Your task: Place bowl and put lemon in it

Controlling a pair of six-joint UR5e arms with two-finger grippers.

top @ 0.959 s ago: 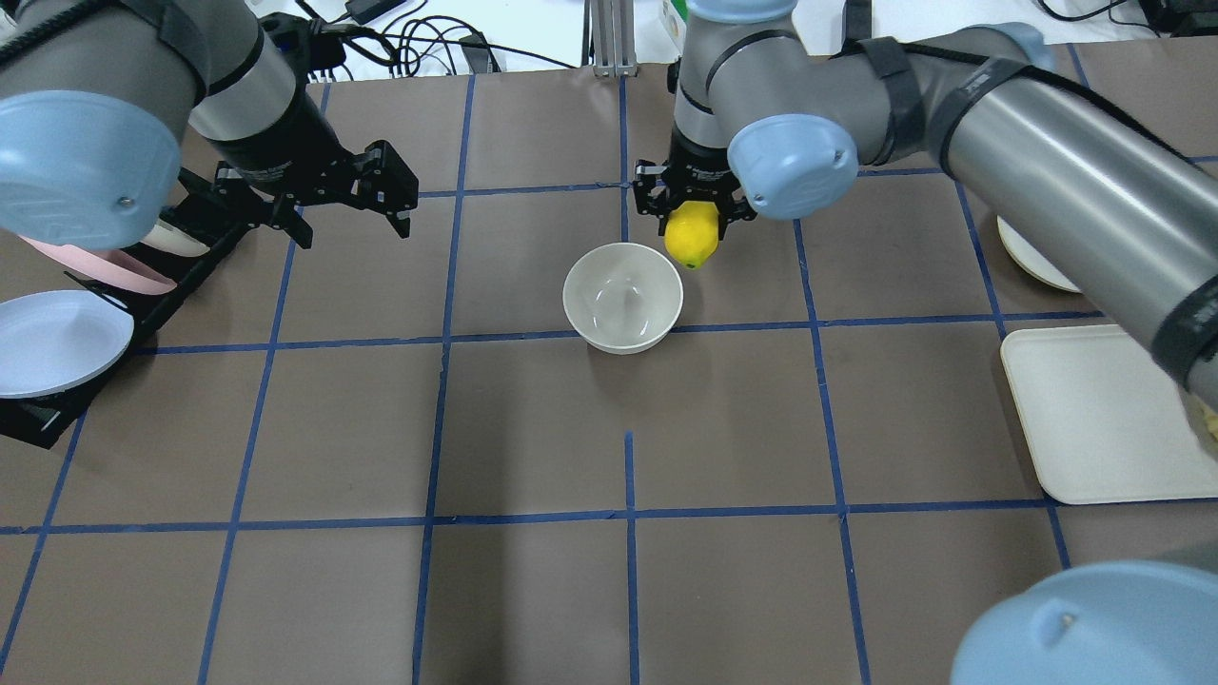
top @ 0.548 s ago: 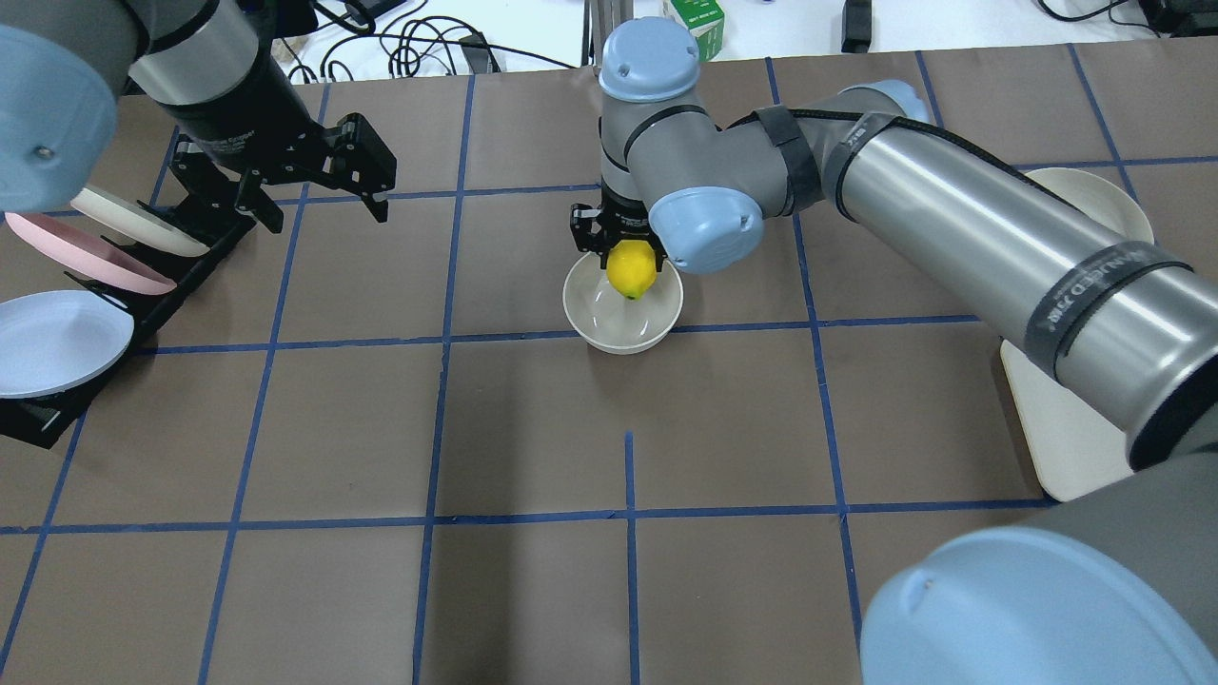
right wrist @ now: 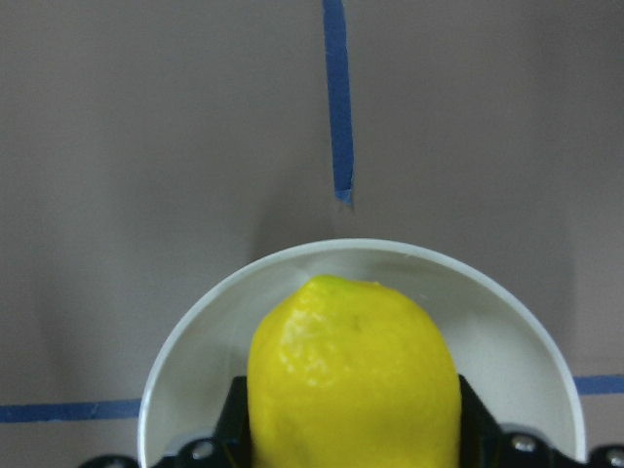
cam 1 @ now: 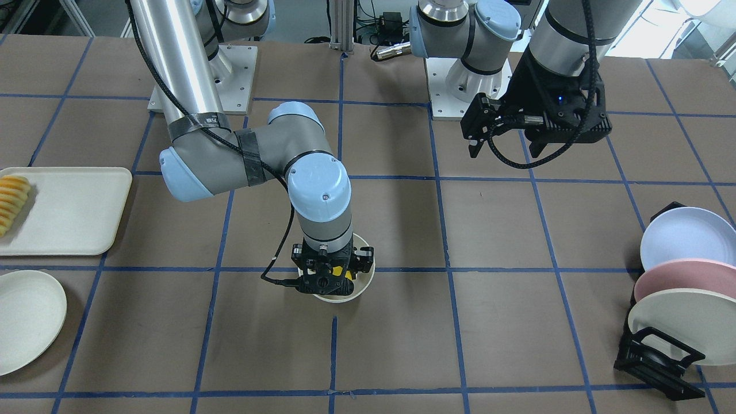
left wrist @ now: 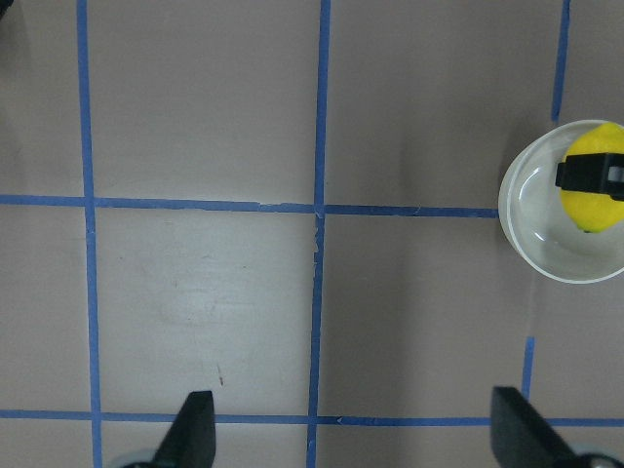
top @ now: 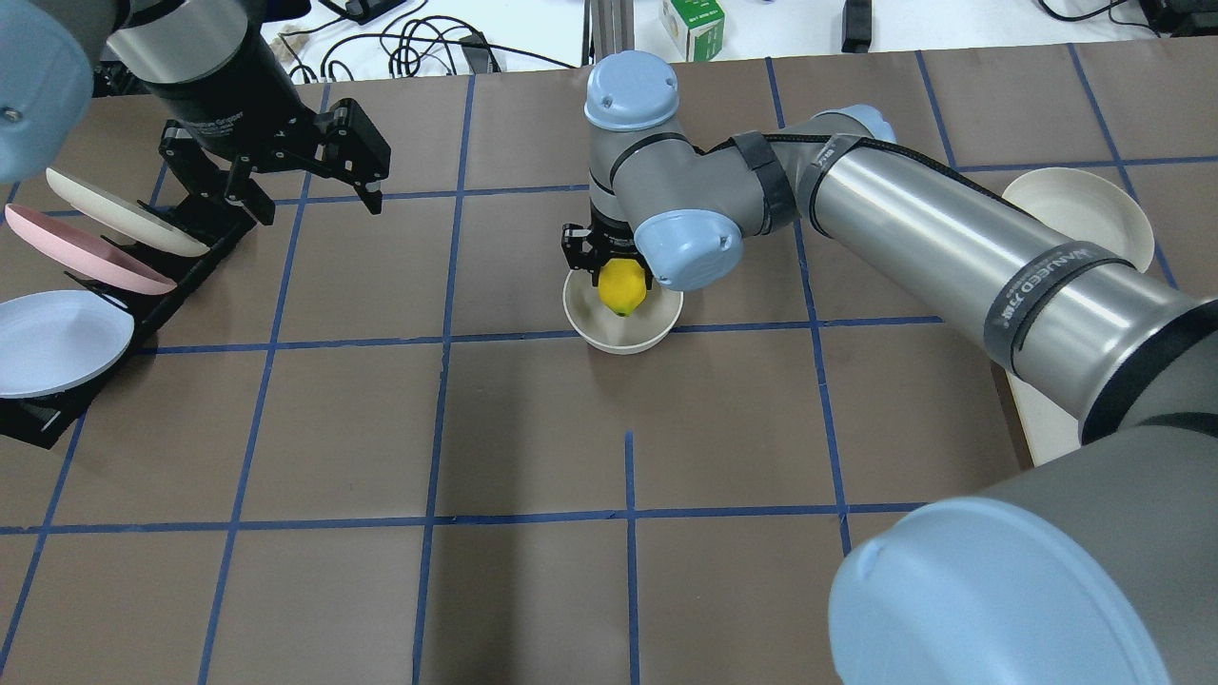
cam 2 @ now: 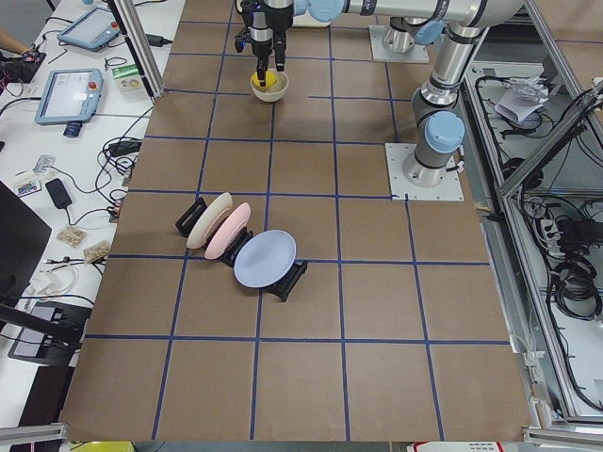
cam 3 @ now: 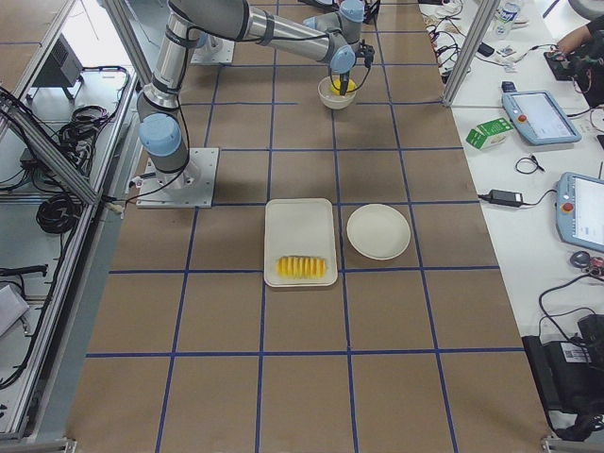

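The cream-white bowl (top: 601, 335) stands upright on the brown mat near the table's middle. My right gripper (top: 620, 274) is shut on the yellow lemon (top: 621, 288) and holds it just over the bowl's inside. In the right wrist view the lemon (right wrist: 351, 375) sits between the fingers (right wrist: 232, 429) with the bowl's rim (right wrist: 190, 356) around it. The front view shows the bowl (cam 1: 366, 275) under the right gripper (cam 1: 330, 277). My left gripper (top: 319, 207) is open and empty, raised at the far left. Its wrist view shows the bowl (left wrist: 541, 255) and the lemon (left wrist: 585, 210) at the right edge.
A black rack (top: 181, 276) with three plates stands at the left edge. A shallow cream plate (top: 1085, 214) and a cream tray (cam 1: 69, 210) with a ridged bread roll lie on the right side. A green carton (top: 692, 14) and cables lie beyond the far edge.
My right gripper has carried the lemon left from beside the bowl to over it and has come down toward it. My left arm has risen a little.
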